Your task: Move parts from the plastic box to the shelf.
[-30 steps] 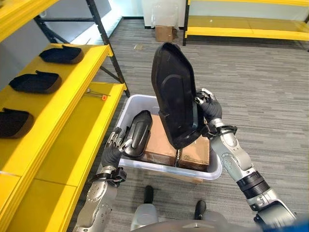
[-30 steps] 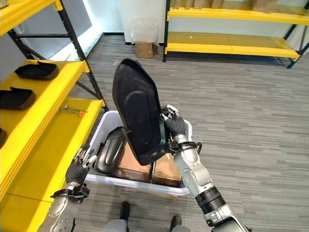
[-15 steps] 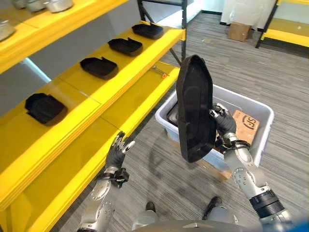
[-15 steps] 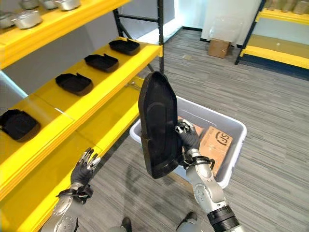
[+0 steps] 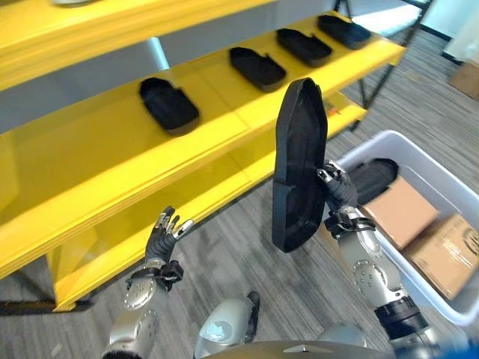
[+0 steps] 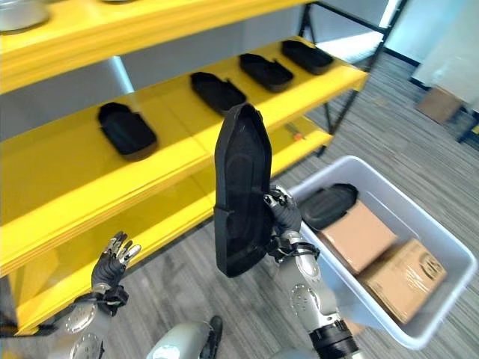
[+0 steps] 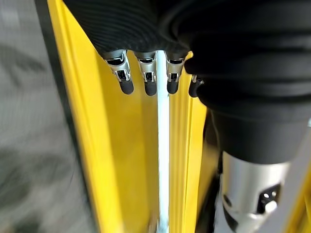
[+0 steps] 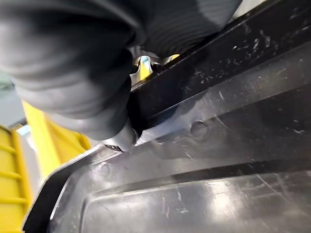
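Item: black part [image 5: 298, 164], upright, right hand [image 5: 336, 191] gripping its edge, now swinging from plastic box [image 6: 441, 247] toward yellow shelf [image 5: 150, 161]. Left hand [image 5: 161, 233] is hanging open (holding nothing). Placing looks next.

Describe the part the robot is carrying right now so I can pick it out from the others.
In front of the yellow shelf, above the grey floor, the right hand grips a long black part. Unlike the smaller black parts lying flat on the shelf, it stands upright on end.
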`<state>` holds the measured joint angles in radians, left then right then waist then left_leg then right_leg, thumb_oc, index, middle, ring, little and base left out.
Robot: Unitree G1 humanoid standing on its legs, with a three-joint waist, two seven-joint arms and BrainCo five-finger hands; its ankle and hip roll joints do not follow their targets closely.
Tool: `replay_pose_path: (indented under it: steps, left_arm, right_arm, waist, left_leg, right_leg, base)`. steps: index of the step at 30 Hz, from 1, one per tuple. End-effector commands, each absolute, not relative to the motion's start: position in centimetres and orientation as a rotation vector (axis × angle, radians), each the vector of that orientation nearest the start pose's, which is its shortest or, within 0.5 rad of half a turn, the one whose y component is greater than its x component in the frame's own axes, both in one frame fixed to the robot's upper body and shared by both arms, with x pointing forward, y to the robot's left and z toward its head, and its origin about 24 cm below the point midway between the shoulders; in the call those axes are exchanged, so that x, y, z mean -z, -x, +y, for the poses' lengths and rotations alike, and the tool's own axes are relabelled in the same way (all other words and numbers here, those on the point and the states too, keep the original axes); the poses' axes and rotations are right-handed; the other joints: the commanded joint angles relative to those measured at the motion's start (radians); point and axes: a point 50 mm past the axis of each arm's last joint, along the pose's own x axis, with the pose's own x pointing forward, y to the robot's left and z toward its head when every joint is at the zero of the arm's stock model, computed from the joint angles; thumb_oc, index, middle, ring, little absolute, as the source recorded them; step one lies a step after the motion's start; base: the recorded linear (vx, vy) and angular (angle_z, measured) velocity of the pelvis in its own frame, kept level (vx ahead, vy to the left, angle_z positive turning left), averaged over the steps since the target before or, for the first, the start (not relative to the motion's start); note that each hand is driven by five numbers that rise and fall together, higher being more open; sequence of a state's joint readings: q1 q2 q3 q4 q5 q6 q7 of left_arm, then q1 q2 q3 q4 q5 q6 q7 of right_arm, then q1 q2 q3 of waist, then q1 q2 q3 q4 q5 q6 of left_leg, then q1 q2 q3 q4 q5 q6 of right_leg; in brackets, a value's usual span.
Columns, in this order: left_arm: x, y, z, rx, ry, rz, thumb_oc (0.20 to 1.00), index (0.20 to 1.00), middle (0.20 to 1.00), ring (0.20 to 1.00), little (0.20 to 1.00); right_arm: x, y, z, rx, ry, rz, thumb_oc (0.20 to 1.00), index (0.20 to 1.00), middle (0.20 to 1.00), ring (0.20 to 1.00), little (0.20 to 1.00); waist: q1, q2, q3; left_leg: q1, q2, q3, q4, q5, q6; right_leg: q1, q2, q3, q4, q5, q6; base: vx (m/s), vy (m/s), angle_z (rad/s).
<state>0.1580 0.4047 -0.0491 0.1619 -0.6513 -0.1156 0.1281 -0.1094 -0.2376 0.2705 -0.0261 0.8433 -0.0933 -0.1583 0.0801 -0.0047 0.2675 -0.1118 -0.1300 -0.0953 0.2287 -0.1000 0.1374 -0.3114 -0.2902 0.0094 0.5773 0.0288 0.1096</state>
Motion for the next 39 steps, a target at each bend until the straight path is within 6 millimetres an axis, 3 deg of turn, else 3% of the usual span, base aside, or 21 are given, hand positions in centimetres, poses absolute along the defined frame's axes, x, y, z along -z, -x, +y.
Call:
replay_pose_path:
  steps: [1,5,8,10,13,15,16,17,19,20,22,24,25,27,29,34,39]
  left_arm:
    - [-3.2,-21.3,23.0,-0.105,0.164,0.053,1.000,1.000,1.000,1.000,1.000]
    - [-3.3,-21.7,22.9,-0.115,0.181,0.044,1.000,1.000,1.000,1.000,1.000]
    - [-3.0,-21.5,22.8,-0.122,0.193,0.053,1.000,1.000,1.000,1.000,1.000]
    - [-2.5,-20.9,22.5,-0.126,0.221,0.065,1.000,1.000,1.000,1.000,1.000]
    - [-2.5,-20.5,22.3,-0.130,0.250,0.064,1.000,1.000,1.000,1.000,1.000]
    - [-2.3,-20.5,21.8,-0.116,0.279,0.071,1.000,1.000,1.000,1.000,1.000]
    - [-2.3,-20.6,21.8,-0.115,0.279,0.071,1.000,1.000,1.000,1.000,1.000]
    - [-2.4,-20.8,21.4,-0.099,0.281,0.066,1.000,1.000,1.000,1.000,1.000]
    - [-2.4,-20.8,21.4,-0.102,0.278,0.066,1.000,1.000,1.000,1.000,1.000]
    - [-2.6,-20.8,21.7,-0.119,0.283,0.065,1.000,1.000,1.000,1.000,1.000]
    - [-2.7,-20.8,21.7,-0.115,0.283,0.063,1.000,1.000,1.000,1.000,1.000]
    - [-2.8,-21.1,21.6,-0.119,0.281,0.060,1.000,1.000,1.000,1.000,1.000]
    - [-2.9,-21.3,21.6,-0.118,0.281,0.056,1.000,1.000,1.000,1.000,1.000]
    - [-2.6,-21.2,21.5,-0.105,0.282,0.067,1.000,1.000,1.000,1.000,1.000]
    - [-2.6,-21.1,21.5,-0.079,0.261,0.074,1.000,1.000,1.000,1.000,1.000]
    - [-2.8,-21.1,22.3,-0.074,0.219,0.072,1.000,1.000,1.000,1.000,1.000]
    - [-2.6,-20.8,22.3,-0.090,0.228,0.080,1.000,1.000,1.000,1.000,1.000]
  right_arm:
    - [-10.7,-27.5,-14.4,-0.177,-0.630,-0.209,0.200,0.200,0.200,0.200,0.200]
    - [-10.9,-27.7,-14.4,-0.185,-0.621,-0.212,0.200,0.200,0.200,0.200,0.200]
    - [-11.0,-27.8,-14.2,-0.199,-0.626,-0.215,0.200,0.200,0.200,0.200,0.200]
    - [-10.6,-27.3,-14.4,-0.212,-0.614,-0.194,0.200,0.200,0.200,0.200,0.200]
    - [-10.7,-27.3,-14.8,-0.216,-0.598,-0.196,0.200,0.200,0.200,0.200,0.200]
    - [-10.6,-27.1,-15.6,-0.195,-0.582,-0.201,0.200,0.200,0.200,0.200,0.200]
    - [-10.6,-27.1,-15.7,-0.195,-0.582,-0.201,0.200,0.200,0.200,0.200,0.200]
    - [-10.8,-27.1,-16.0,-0.187,-0.585,-0.211,0.200,0.200,0.200,0.200,0.200]
    - [-10.9,-27.0,-16.1,-0.184,-0.580,-0.217,0.200,0.200,0.200,0.200,0.200]
    - [-11.0,-27.0,-16.7,-0.152,-0.575,-0.229,0.200,0.200,0.200,0.200,0.200]
    - [-11.2,-27.2,-16.9,-0.125,-0.582,-0.236,0.200,0.200,0.200,0.200,0.200]
    - [-11.1,-27.4,-17.2,-0.094,-0.592,-0.237,0.200,0.200,0.200,0.200,0.200]
    - [-11.2,-27.3,-17.5,-0.079,-0.597,-0.241,0.200,0.200,0.200,0.200,0.200]
    - [-10.9,-27.0,-17.6,-0.075,-0.608,-0.238,0.200,0.200,0.200,0.200,0.200]
    - [-10.6,-26.7,-17.8,-0.070,-0.607,-0.232,0.200,0.200,0.200,0.200,0.200]
    - [-9.9,-26.3,-17.1,-0.090,-0.616,-0.198,0.200,0.200,0.200,0.200,0.200]
    - [-9.7,-26.5,-16.6,-0.110,-0.607,-0.181,0.200,0.200,0.200,0.200,0.200]
  waist:
    - [-0.046,0.007,-0.026]
    - [-0.064,-0.010,-0.018]
    - [-0.074,-0.027,-0.015]
    - [-0.072,-0.042,-0.036]
    - [-0.070,-0.040,-0.045]
    - [-0.072,-0.038,-0.027]
    - [-0.075,-0.036,-0.028]
    - [-0.069,-0.036,-0.006]
    - [-0.067,-0.036,-0.003]
    - [-0.080,-0.047,-0.010]
    - [-0.090,-0.038,-0.030]
    - [-0.099,-0.015,-0.037]
    - [-0.105,-0.005,-0.041]
    - [-0.105,0.031,-0.075]
    - [-0.097,0.035,-0.084]
    - [-0.081,0.010,-0.089]
    - [-0.067,-0.012,-0.103]
  left_leg:
    - [0.086,0.082,0.030,-0.203,0.055,-0.076]
    - [0.107,0.086,0.008,-0.209,0.049,-0.090]
    - [0.134,0.080,-0.008,-0.189,0.017,-0.100]
    - [0.151,0.073,0.006,-0.164,-0.018,-0.102]
    - [0.118,0.069,0.029,-0.021,-0.070,-0.123]
    - [0.012,0.058,0.039,0.185,-0.033,-0.170]
    - [0.004,0.059,0.036,0.195,-0.037,-0.171]
    - [-0.039,0.072,0.043,0.288,-0.010,-0.187]
    - [-0.052,0.083,0.042,0.289,-0.016,-0.182]
    - [-0.031,0.234,0.079,0.224,-0.011,-0.172]
    - [0.013,0.369,0.076,0.043,0.069,-0.185]
    - [0.026,0.484,0.060,-0.134,0.223,-0.220]
    - [0.030,0.501,0.084,-0.157,0.253,-0.232]
    - [0.113,0.504,0.150,-0.267,0.212,-0.272]
    - [0.118,0.465,0.138,-0.244,0.172,-0.273]
    - [0.111,0.403,0.149,-0.184,0.099,-0.265]
    - [0.109,0.389,0.145,-0.176,0.081,-0.261]
  right_leg:
    - [0.096,0.094,-0.238,-0.215,0.033,-0.009]
    - [0.048,0.157,-0.209,-0.328,0.046,0.000]
    - [0.037,0.186,-0.149,-0.399,0.074,0.010]
    - [0.129,0.202,-0.132,-0.443,0.035,-0.006]
    - [0.175,0.195,-0.156,-0.450,-0.006,-0.025]
    - [0.212,0.196,-0.161,-0.452,-0.036,-0.059]
    - [0.209,0.198,-0.165,-0.451,-0.036,-0.059]
    - [0.217,0.193,-0.188,-0.433,-0.054,-0.074]
    - [0.216,0.191,-0.190,-0.422,-0.066,-0.074]
    - [0.212,0.168,-0.199,-0.385,-0.088,-0.072]
    - [0.193,0.148,-0.201,-0.339,-0.118,-0.061]
    - [0.152,0.123,-0.191,-0.263,-0.147,-0.043]
    - [0.145,0.106,-0.194,-0.245,-0.148,-0.034]
    - [0.129,0.089,-0.206,-0.214,-0.148,-0.012]
    - [0.158,0.054,-0.215,-0.233,-0.132,0.004]
    - [0.235,0.000,-0.228,-0.317,-0.089,0.041]
    - [0.274,-0.012,-0.247,-0.352,-0.076,0.055]
  base:
    - [0.09,-0.010,0.84]
    - [0.11,-0.060,0.74]
    - [0.17,-0.121,0.31]
    - [0.23,-0.181,0.33]
    - [0.15,-0.153,-0.30]
    - [0.03,-0.101,-0.48]
    - [-0.04,-0.086,-0.08]
    - [-0.03,-0.079,0.15]
    - [0.00,-0.056,0.34]
    - [0.07,0.025,0.27]
    - [0.07,0.118,0.37]
    - [0.01,0.221,0.51]
    - [0.04,0.251,0.26]
    - [0.15,0.290,0.36]
    - [0.16,0.278,0.20]
    - [0.09,0.176,0.34]
    - [0.07,0.058,0.01]
